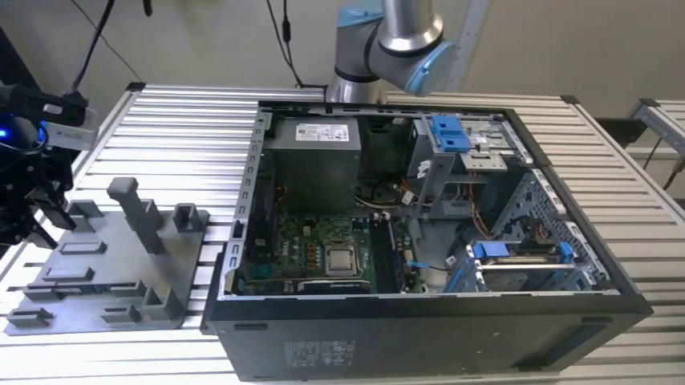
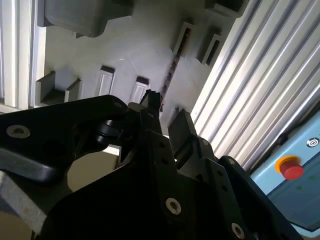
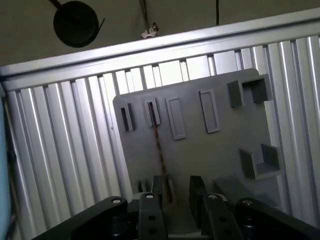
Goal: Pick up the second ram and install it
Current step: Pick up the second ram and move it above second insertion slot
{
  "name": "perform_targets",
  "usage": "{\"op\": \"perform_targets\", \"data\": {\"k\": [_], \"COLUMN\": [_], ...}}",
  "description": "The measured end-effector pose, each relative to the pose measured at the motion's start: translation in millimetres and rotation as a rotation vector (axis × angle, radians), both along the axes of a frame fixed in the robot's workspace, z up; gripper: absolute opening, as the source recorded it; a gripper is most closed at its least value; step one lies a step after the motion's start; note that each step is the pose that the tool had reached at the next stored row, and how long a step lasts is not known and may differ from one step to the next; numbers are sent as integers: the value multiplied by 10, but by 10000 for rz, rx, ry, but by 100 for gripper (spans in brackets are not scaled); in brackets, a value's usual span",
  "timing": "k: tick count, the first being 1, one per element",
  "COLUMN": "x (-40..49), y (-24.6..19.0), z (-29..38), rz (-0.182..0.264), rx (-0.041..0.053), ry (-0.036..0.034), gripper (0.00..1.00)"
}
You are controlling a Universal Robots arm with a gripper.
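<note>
Exterior view: the arm (image 1: 391,36) reaches across to the exterior view's left edge, so its working end hangs over the grey fixture tray (image 1: 96,265). The tray lies on the slatted surface (image 1: 182,120), just beside the open computer case (image 1: 428,321). The case lies on its side with the motherboard (image 1: 321,249) facing up, evidently so a stick can be pressed in from above.

Second wrist view: the fingers (image 2: 182,127) are spread, one either side of the second ram (image 2: 170,70). The ram stands on its thin edge in the tray, running away from the fingers towards a slotted block (image 2: 184,35). In my judgement the blocks hold it upright so that its flat faces are presented to the pads.

First wrist view: the second ram (image 3: 159,150) shows as a narrow dark line from a slot block (image 3: 152,112) into the gap between the fingers (image 3: 197,192). It sits nearer one finger than the other, and you can see daylight on the wider side. Nothing is pinched. The ram rests in the fixture, not yet lifted.
</note>
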State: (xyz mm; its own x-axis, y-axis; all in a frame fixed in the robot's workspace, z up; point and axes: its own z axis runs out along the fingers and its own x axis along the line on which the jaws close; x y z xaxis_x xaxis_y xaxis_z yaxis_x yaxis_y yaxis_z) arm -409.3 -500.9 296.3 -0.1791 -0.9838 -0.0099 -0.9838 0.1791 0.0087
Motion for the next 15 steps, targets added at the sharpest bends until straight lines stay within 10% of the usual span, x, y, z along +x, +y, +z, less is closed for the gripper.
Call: {"op": "perform_targets", "data": {"k": [9, 15], "x": [-34, -82], "y": [0, -1], "z": [-155, -245], "rz": [778, 797], "rx": [-3, -7], "ry": [-19, -156], "gripper": [36, 36]}}
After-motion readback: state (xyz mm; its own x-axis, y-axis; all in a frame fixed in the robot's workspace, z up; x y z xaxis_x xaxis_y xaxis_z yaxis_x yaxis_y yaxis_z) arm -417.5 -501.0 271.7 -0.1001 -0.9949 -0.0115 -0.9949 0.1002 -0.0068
